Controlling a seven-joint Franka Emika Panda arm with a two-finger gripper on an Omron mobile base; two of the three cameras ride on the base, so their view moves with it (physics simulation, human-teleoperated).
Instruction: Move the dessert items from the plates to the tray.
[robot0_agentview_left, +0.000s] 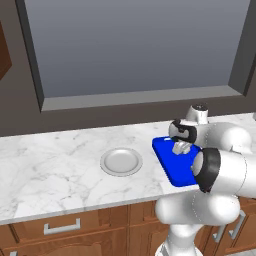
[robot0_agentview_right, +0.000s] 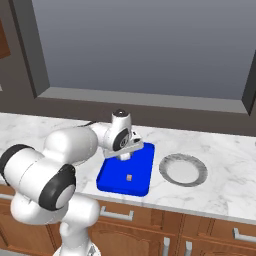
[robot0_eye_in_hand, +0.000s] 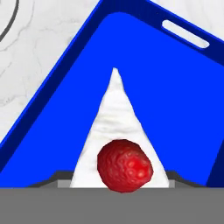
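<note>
A: Hand view puts the whitish dessert with the red top (robot0_eye_in_hand: 120, 148) right at the gripper, a white wedge tapering to a point with a bumpy, berry-like red knob on it. It sits between the dark finger tips (robot0_eye_in_hand: 52, 179), over the blue tray (robot0_eye_in_hand: 175, 100).

B: Is the gripper (robot0_agentview_right: 124, 156) gripping it?

A: The wedge fills the gap between the tips, but the grey band cuts off the contact, so I cannot tell whether it is clamped or only lying between them.

B: How much room around the hand?

A: Bare blue surface lies ahead of the wedge's point, with the raised rim and the rounded handle slot (robot0_eye_in_hand: 185, 33) beyond, toward the far short end. White veined marble counter (robot0_agentview_left: 50, 165) lies outside the rim.

B: The other pieces?

A: In the right base view the tan-brown lump (robot0_agentview_right: 129, 177) lies on the tray just below the hand, apart from it. One silvery plate (robot0_agentview_right: 183, 169) sits just beside the tray, not touching; the other plate (robot0_agentview_left: 121, 161) lies on the opposite side. Both are smooth, round and wide-rimmed.

B: Any writing?

A: None legible.
</note>
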